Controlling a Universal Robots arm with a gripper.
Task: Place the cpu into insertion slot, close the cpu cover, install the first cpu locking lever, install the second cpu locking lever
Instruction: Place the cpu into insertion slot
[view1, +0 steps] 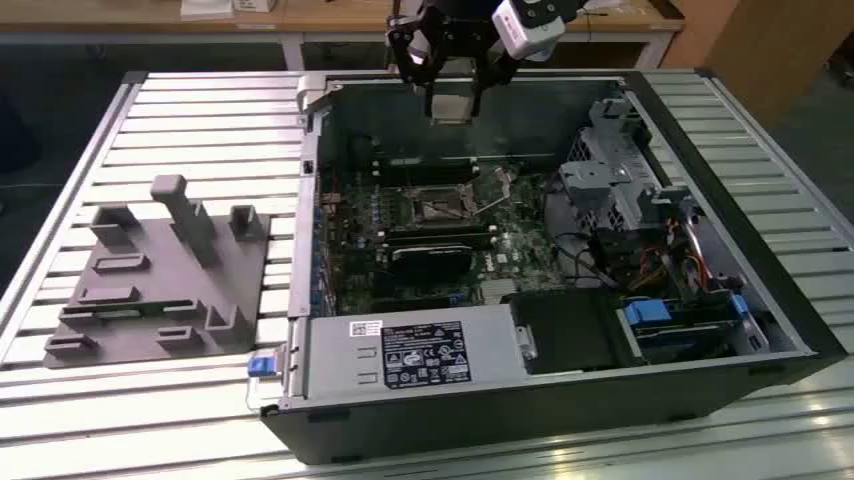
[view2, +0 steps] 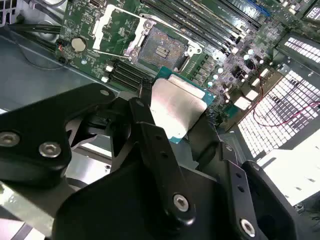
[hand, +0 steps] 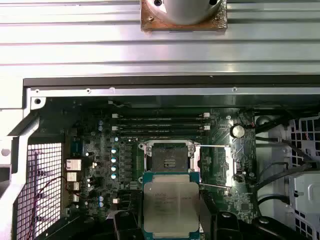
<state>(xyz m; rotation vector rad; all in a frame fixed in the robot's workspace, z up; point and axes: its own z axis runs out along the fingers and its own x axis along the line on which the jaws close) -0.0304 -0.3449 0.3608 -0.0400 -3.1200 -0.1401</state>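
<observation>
- Gripper (view1: 451, 100) fingers are clamped on the cpu (view2: 176, 107), pinching two opposite edges; its dull metal top shows in both wrist views.
- Held this way, the cpu (hand: 170, 202) hangs above the open computer case (view1: 534, 400), well apart from the motherboard (view1: 354, 270).
- Below it, the insertion slot (hand: 170, 157) lies with its dark centre exposed.
- Just beside the slot, the cpu cover (hand: 216, 160) is flipped open.
- At the exterior view's left, a grey fixture (view1: 160, 280) rests on the slatted table (view1: 214, 130).
</observation>
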